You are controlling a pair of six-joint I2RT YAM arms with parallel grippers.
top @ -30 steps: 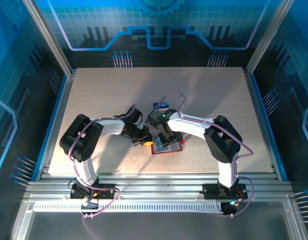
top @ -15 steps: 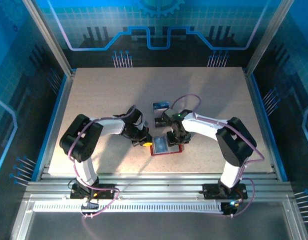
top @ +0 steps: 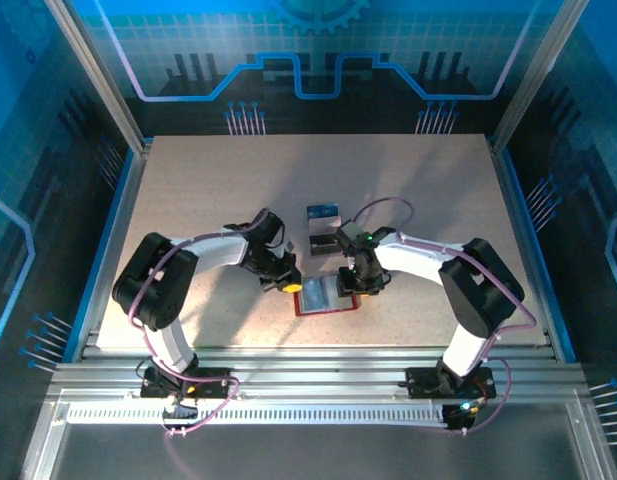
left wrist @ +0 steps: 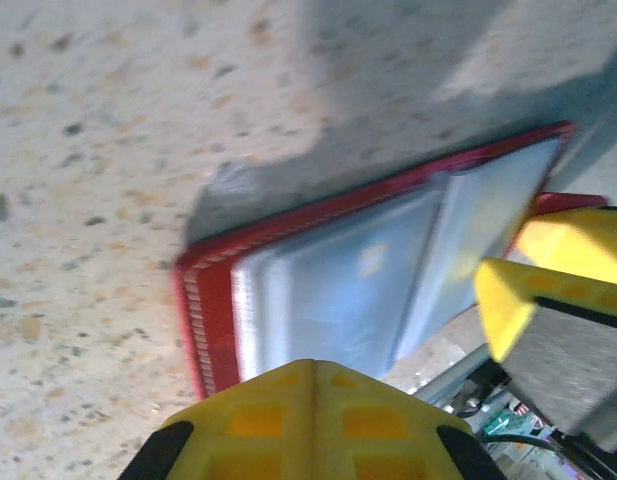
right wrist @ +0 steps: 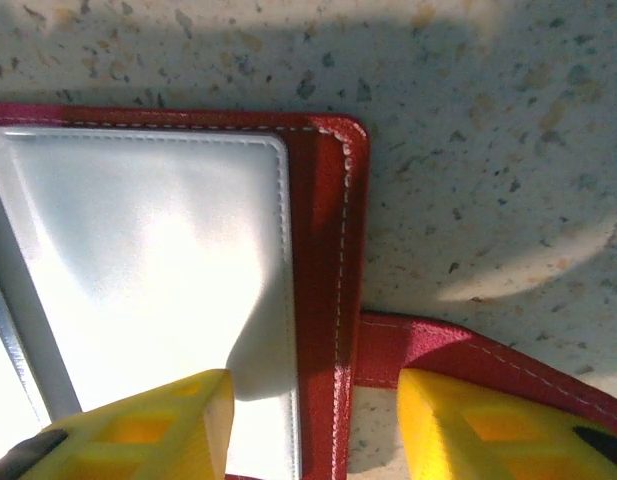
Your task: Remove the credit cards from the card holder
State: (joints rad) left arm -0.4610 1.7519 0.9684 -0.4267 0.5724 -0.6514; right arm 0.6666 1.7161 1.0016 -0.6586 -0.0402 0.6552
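The red card holder (top: 310, 308) lies open on the table, its pale grey pockets (right wrist: 148, 260) facing up. My left gripper (top: 287, 284) is shut, its yellow tips (left wrist: 313, 400) raised just above the holder's left edge (left wrist: 203, 300). My right gripper (top: 354, 287) is open and straddles the holder's right red border (right wrist: 323, 260), one finger (right wrist: 158, 425) over the pocket and the other on the clasp tab (right wrist: 458, 355). Two credit cards lie just beyond the holder: a blue one with a white band (top: 323, 212) and a dark one (top: 324, 240).
The speckled tabletop (top: 208, 180) is bounded by blue side rails (top: 116, 220) and a metal rail (top: 318, 355) along the near edge. Both arms crowd the near middle of the table around the holder.
My right gripper has swung right and nearer, from above the holder to its right edge, and its jaws have narrowed a little. The holder has shifted slightly left and nearer.
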